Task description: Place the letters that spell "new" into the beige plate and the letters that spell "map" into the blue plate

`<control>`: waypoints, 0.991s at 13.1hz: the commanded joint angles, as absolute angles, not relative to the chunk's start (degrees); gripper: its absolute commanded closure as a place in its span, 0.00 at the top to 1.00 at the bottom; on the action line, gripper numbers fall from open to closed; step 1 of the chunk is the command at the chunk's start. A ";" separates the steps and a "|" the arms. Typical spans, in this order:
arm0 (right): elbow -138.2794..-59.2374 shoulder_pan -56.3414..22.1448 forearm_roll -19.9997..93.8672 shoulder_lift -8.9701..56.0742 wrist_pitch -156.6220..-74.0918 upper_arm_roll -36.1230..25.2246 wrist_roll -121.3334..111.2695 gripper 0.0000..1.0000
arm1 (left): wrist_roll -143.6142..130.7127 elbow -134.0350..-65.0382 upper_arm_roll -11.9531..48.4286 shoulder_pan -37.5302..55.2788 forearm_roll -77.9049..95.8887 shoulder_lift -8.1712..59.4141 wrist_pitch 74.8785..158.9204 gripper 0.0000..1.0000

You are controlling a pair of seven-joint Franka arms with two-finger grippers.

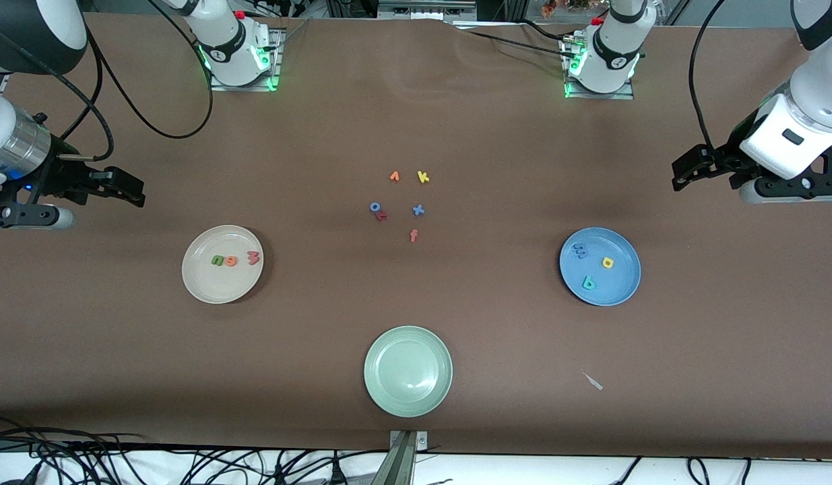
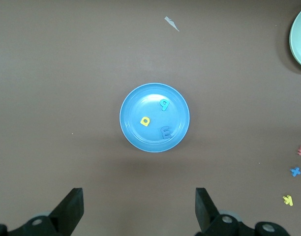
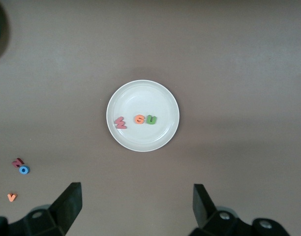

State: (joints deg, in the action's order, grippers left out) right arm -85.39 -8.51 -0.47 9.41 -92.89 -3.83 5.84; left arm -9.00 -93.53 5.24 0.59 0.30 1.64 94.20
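Observation:
The beige plate (image 1: 213,288) (image 3: 140,142) holds a green n (image 1: 218,260) (image 3: 151,119), an orange e (image 1: 231,261) (image 3: 139,119) and a pinkish-red w (image 1: 253,257) (image 3: 120,123) in a row. On the blue plate (image 1: 621,286) (image 2: 131,130) lie a blue m (image 1: 580,251) (image 2: 165,132), a yellow a (image 1: 608,263) (image 2: 145,120) and a teal p (image 1: 589,283) (image 2: 164,104). My right gripper (image 1: 137,191) (image 3: 137,201) hangs open and empty over bare table at the right arm's end. My left gripper (image 1: 680,176) (image 2: 139,204) hangs open and empty over bare table at the left arm's end.
A pale green plate (image 1: 389,387) sits empty near the front edge. Loose letters lie mid-table: orange v (image 1: 394,176), yellow k (image 1: 423,177), blue o (image 1: 375,207), blue x (image 1: 418,210), orange-red f (image 1: 413,235). A white scrap (image 1: 594,382) lies nearer the front camera than the blue plate.

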 commanded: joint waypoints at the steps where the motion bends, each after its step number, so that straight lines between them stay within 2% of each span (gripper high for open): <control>1: -85.17 -8.79 -0.35 9.14 -92.46 -4.04 5.45 1.00 | -6.95 -92.65 4.75 0.88 -0.18 1.23 91.25 1.00; 13: -87.53 -8.70 -0.35 8.44 -93.95 -3.96 5.45 1.00 | -6.95 -91.32 4.92 1.41 -0.18 1.93 90.35 1.00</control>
